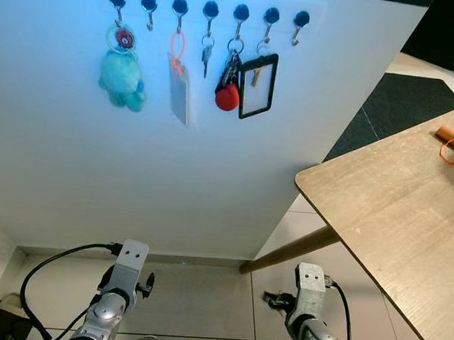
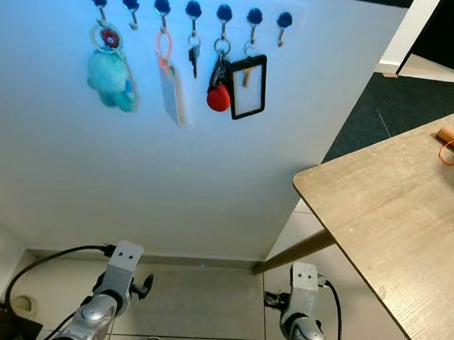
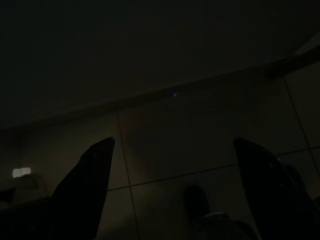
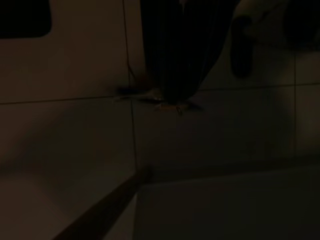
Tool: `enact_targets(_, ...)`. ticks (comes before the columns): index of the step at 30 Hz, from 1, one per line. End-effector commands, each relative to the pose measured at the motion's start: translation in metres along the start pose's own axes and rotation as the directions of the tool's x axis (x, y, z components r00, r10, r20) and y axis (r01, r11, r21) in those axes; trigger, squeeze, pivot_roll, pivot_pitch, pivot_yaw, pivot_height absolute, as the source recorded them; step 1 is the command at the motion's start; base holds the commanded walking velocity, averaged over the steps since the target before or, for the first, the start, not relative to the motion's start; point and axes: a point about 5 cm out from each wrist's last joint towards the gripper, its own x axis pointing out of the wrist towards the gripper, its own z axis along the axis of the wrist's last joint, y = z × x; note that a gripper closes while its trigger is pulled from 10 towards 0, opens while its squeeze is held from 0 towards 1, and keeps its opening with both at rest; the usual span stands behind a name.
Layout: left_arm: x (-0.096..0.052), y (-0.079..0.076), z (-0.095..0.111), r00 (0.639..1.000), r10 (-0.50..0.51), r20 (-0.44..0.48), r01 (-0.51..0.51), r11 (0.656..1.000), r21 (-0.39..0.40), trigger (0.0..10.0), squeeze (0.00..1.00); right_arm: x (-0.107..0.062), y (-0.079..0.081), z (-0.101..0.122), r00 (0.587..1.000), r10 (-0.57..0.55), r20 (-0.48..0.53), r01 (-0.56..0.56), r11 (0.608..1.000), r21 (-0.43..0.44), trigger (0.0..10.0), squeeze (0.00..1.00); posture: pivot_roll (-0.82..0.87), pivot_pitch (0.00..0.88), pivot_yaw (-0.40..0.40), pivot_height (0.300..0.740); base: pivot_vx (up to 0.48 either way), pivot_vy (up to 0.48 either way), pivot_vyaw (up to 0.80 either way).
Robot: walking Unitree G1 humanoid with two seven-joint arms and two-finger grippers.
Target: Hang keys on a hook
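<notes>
Seven hooks run in a row high on the white wall (image 1: 211, 177).

Left to right:
- teal plush toy (image 1: 122, 77) on hook one
- bare second hook (image 1: 149, 4)
- orange-looped card (image 1: 179, 84) on hook three
- small key (image 1: 207, 55) on hook four
- key bunch with red fob (image 1: 228, 90) on hook five
- black badge holder (image 1: 258, 85) on hook six
- bare last hook (image 1: 300, 21)

Both arms hang low over the tiled floor (image 1: 197, 298).

Left gripper (image 3: 172, 190): fingers spread wide, nothing between them.

Right gripper (image 4: 175, 65): fingers pressed together in a dark view. Something thin and pale, perhaps metal, sticks out at the tips; I judge it may be the keys, but cannot confirm.

Risks:
- The free hooks are small and sit beside loaded ones. A raised arm could brush the plush toy or the badge holder and knock an item off.
- If the ring misses the hook tip, the keys drop to the floor.

Room: open floor ahead to the wall. To the right, the wooden table (image 1: 392, 209) pushes its corner and slanted leg in near the right arm, so I judge that side tight for a swing upward. An orange-looped item (image 1: 451, 144) lies at the table's far edge.
</notes>
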Motion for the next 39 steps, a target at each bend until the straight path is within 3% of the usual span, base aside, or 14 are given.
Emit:
enact_targets(1,-0.0008,-0.0052,-0.0059,0.999,-0.017,-0.029,0.017,1.000,0.000,10.0,0.00,-0.0014,-0.0050,-0.0038,1.000,-0.020,-0.004,0.020,1.000,0.017,10.0,0.00,0.05,0.075,-0.058,0.740,0.000,0.000,0.00)
enact_targets(9,-0.0003,-0.0043,-0.0060,0.999,-0.021,-0.031,0.022,1.000,0.011,10.0,0.00,-0.0008,-0.0036,-0.0048,1.000,-0.016,-0.004,0.016,1.000,0.022,10.0,0.00,0.05,0.067,-0.055,0.740,0.000,0.099,0.00)
enact_targets(31,0.0009,-0.0071,-0.0016,0.999,-0.052,-0.004,0.052,0.998,0.026,10.0,0.00,0.0008,0.0036,-0.0054,1.000,0.004,0.000,-0.004,1.000,0.015,10.0,0.00,0.06,0.063,-0.051,0.740,0.000,0.357,0.00)
enact_targets(39,0.0016,-0.0071,0.0039,0.996,-0.078,0.032,0.077,0.997,0.032,10.0,0.00,0.0009,0.0045,-0.0056,1.000,0.006,0.002,-0.006,1.000,0.022,10.0,0.00,0.07,0.071,-0.052,0.740,0.000,0.000,0.00)
